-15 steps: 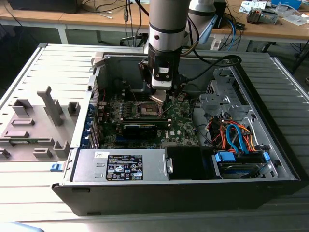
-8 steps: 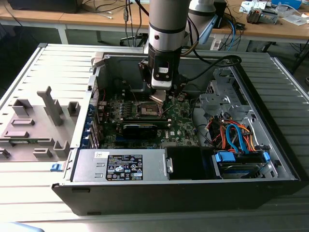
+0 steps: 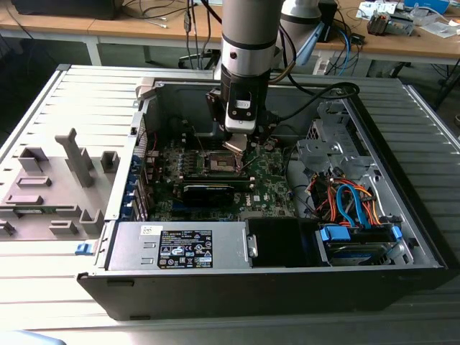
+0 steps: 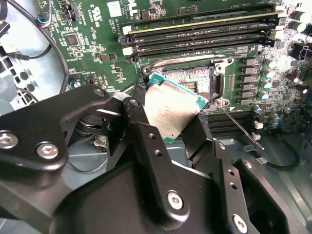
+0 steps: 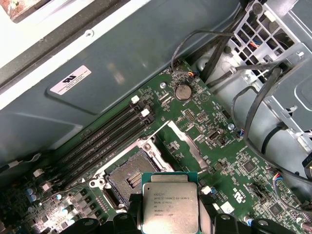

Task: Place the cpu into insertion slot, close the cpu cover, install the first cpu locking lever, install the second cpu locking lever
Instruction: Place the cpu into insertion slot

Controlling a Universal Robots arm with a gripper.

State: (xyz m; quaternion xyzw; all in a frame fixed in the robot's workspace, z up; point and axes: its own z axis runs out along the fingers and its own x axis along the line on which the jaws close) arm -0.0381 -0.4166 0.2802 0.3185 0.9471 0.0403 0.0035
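An open computer case (image 3: 251, 287) of black and grey sheet metal holds a green circuit board (image 3: 269, 180). Above the board, the black gripper (image 4: 168, 124) clamps the chip (image 5: 169, 202), a flat square with a dull silvery top. It is just above the empty, silver-rimmed socket (image 4: 192, 80). No step looks finished: the chip is unseated, and closing and locking remain.
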